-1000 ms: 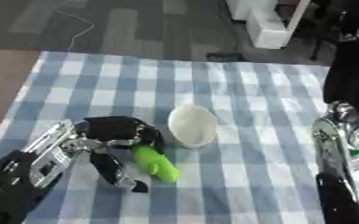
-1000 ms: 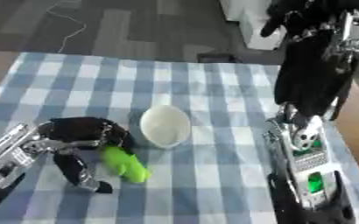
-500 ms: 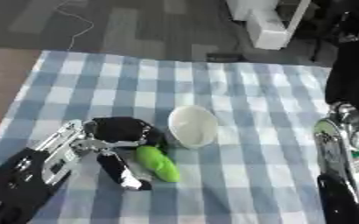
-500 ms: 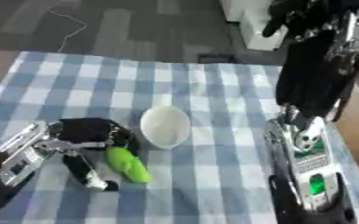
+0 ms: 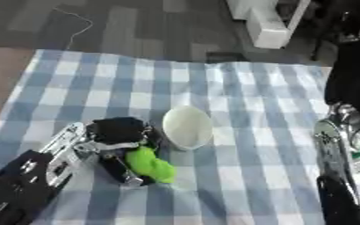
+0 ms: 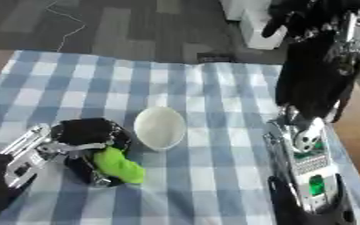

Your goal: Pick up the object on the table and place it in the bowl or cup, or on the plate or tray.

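Left robot hand curled around green object, just beside white bowl on checked cloth.

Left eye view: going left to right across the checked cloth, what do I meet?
Left hand, its fingers curled round the green object → white bowl just beside it → bare checked tablecloth → right arm at the picture's right edge, hand partly visible.
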{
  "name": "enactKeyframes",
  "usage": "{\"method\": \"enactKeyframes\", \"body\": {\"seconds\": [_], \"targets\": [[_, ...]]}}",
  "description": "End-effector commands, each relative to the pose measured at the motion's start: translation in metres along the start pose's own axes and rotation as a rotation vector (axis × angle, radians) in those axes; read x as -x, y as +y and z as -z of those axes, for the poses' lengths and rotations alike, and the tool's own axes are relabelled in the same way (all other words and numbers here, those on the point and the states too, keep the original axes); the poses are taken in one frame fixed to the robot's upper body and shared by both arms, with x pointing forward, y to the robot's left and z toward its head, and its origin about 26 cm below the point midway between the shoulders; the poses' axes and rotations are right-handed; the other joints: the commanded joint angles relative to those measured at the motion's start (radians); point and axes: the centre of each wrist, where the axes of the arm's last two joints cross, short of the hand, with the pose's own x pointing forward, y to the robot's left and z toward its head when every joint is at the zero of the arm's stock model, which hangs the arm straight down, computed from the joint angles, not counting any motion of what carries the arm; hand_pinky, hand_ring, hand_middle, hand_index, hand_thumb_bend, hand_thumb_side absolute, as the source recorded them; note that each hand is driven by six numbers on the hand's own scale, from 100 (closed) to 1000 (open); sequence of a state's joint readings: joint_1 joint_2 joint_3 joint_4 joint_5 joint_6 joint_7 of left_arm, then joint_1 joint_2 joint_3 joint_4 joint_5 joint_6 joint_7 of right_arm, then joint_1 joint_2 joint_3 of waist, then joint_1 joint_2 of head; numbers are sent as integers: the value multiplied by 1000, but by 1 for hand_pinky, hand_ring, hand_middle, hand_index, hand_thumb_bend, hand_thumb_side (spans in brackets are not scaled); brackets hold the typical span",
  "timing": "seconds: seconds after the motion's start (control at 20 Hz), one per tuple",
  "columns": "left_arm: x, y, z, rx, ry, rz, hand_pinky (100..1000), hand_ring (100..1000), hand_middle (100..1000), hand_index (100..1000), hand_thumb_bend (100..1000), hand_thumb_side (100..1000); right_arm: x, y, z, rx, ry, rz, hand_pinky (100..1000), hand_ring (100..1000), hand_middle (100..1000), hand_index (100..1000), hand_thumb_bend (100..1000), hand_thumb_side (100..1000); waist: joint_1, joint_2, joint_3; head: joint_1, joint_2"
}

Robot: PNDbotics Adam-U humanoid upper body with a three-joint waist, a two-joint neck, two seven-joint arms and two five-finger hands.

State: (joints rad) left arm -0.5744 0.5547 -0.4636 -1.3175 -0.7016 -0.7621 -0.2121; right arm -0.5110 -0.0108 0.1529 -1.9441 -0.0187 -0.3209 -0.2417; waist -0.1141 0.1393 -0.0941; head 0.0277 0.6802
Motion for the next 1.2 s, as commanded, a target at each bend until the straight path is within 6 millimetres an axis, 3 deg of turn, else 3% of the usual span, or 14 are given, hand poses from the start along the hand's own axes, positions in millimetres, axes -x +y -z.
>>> {"method": "enactKeyframes", "body": {"seconds": [0.05, 0.15, 0.25, 0.55, 0.65, 0.8, 0.85, 0.9, 1.2], "targets": [[-2, 8, 2, -45, -10, -2, 100, 162, 335, 439, 194, 515, -6, 2, 6, -10, -30, 9, 298, 449, 628, 789, 100, 856, 4, -12, 1, 8, -11], [-3, 8, 2, -49, -2, -10, 100, 133, 315, 436, 106, 594, -6, 1, 6, -11, -29, 8, 298, 449, 628, 789, 100, 854, 4, -12, 2, 9, -11], [-5, 10, 2, -58, 7, -19, 100, 100, 253, 414, 100, 664, -5, 1, 6, -11, -29, 6, 297, 449, 628, 789, 100, 856, 4, -12, 3, 8, -12], [-13, 16, 2, -82, 21, -39, 100, 100, 104, 334, 100, 655, -5, 0, 6, -12, -27, 2, 297, 449, 628, 789, 100, 856, 5, -13, 6, 7, -12], [-17, 22, 2, -96, 19, -35, 100, 100, 100, 305, 100, 679, -5, 0, 6, -12, -27, -1, 297, 449, 628, 789, 100, 857, 6, -13, 7, 2, -11], [-27, 37, 5, -138, 8, -4, 100, 100, 100, 252, 100, 645, -5, -1, 6, -12, -27, -5, 297, 449, 628, 789, 100, 855, 8, -14, 10, -1, -12], [-30, 43, 6, -156, 3, 12, 100, 100, 100, 252, 100, 684, -5, -1, 6, -12, -27, -6, 297, 449, 628, 789, 100, 855, 8, -14, 11, 0, -13], [-34, 49, 8, -179, 0, 28, 100, 100, 100, 231, 100, 646, -5, -1, 6, -12, -27, -7, 297, 449, 627, 789, 100, 855, 9, -15, 12, 2, -14], [-54, 82, 19, -293, 2, 129, 100, 100, 100, 203, 100, 651, -5, -2, 6, -11, -25, -14, 298, 449, 627, 789, 100, 855, 12, -17, 14, 20, -24]]}}
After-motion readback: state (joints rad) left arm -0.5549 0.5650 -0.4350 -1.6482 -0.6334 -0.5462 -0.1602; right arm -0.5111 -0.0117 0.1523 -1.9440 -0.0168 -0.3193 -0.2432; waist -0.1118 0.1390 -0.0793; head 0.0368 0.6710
